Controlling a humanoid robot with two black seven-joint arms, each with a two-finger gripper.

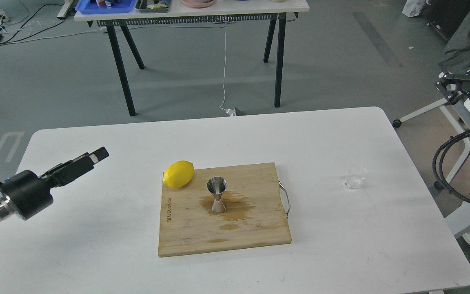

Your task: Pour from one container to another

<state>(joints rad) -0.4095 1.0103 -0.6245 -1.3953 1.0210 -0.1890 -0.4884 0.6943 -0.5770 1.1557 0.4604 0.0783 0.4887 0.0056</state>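
The clear glass cup (355,178) stands alone on the white table (96,228), to the right of the board, and looks empty. The steel jigger (216,199) stands upright on the wooden cutting board (186,232), with a brownish wet patch (239,208) around its foot. My left gripper (94,157) hovers over the table's left part, well left of the board, holding nothing; its dark fingers lie in line and cannot be told apart. My right gripper (447,85) hangs beyond the table's right edge, far from the cup, its state unclear.
A yellow lemon (178,174) lies on the board's far left corner. The board has a metal handle (284,200) on its right side. Behind stands another table (194,12) with trays. Black cables (447,163) loop at the right.
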